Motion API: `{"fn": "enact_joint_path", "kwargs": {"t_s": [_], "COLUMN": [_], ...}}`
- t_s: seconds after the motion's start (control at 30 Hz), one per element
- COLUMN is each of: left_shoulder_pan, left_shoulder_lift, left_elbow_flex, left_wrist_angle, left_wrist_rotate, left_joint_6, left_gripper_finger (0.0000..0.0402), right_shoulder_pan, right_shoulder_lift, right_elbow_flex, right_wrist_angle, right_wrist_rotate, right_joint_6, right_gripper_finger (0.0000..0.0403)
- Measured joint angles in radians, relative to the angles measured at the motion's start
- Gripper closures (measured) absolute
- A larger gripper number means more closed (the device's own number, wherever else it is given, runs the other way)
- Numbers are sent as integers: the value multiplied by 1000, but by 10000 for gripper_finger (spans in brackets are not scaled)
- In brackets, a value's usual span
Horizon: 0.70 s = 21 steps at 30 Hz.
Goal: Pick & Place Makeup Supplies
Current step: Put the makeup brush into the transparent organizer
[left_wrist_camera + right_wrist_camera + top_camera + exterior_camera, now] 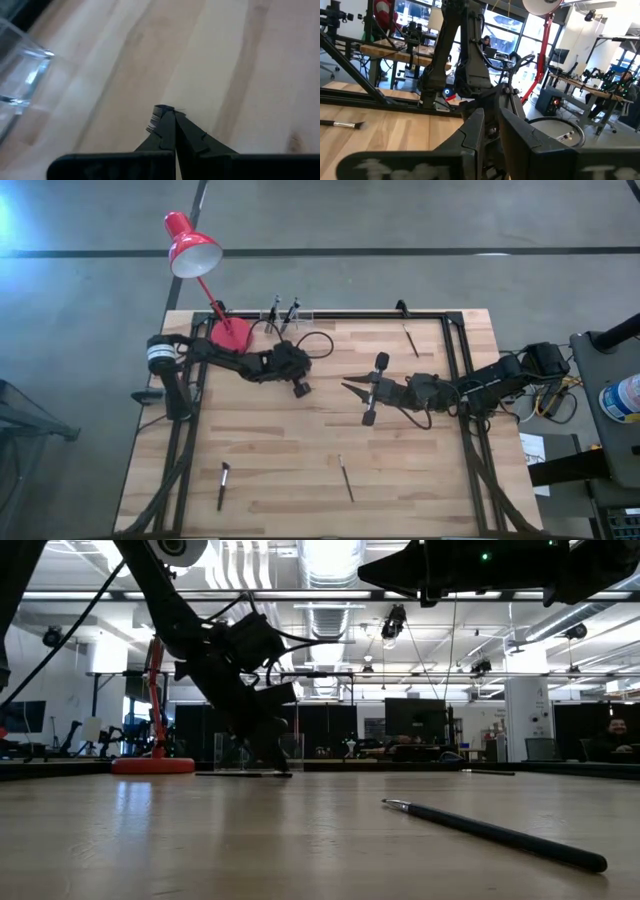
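Observation:
My left gripper hangs over the table's middle, a little nearer than the clear holder, and is shut on a makeup brush. Other brushes stand in that holder. Loose brushes lie flat on the wood: one near the far right, two near the near edge, the right one also in the low view. My right gripper hovers at the middle, pointing toward the left arm, slightly open and holding nothing. My left gripper pinches the makeup brush between its two fingertips, and only a short silvery, striped end with a dark tip pokes out past them. The fingers point down at the table. The rest of the brush is hidden behind the fingers.
A red desk lamp stands on its base at the far left, its head beyond the table. A black frame rail runs along the far edge and down both sides. Bare wood lies between the grippers and the near brushes.

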Motion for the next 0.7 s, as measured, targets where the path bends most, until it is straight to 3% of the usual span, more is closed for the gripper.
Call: {"fn": "enact_joint_path", "kwargs": {"t_s": [0.17,0.37,0.57,0.7], "left_shoulder_pan": [0,-1,-15,-42], "left_shoulder_lift": [-1,-1,-2,-2], "left_elbow_flex": [0,15,16,11], "left_wrist_angle": [-6,-37,-40,-42], "left_wrist_rotate": [-14,-4,27,-26], "left_joint_6": [-15,-13,54,136], "left_gripper_finger": [393,340,314,313], "right_shoulder_pan": [0,0,0,0], "right_shoulder_lift": [0,0,0,0], "right_elbow_flex": [0,0,0,0], "right_wrist_angle": [0,0,0,0], "right_wrist_rotate": [0,0,0,0], "right_joint_6": [0,0,0,0], "right_gripper_finger": [349,349,349,349]}}
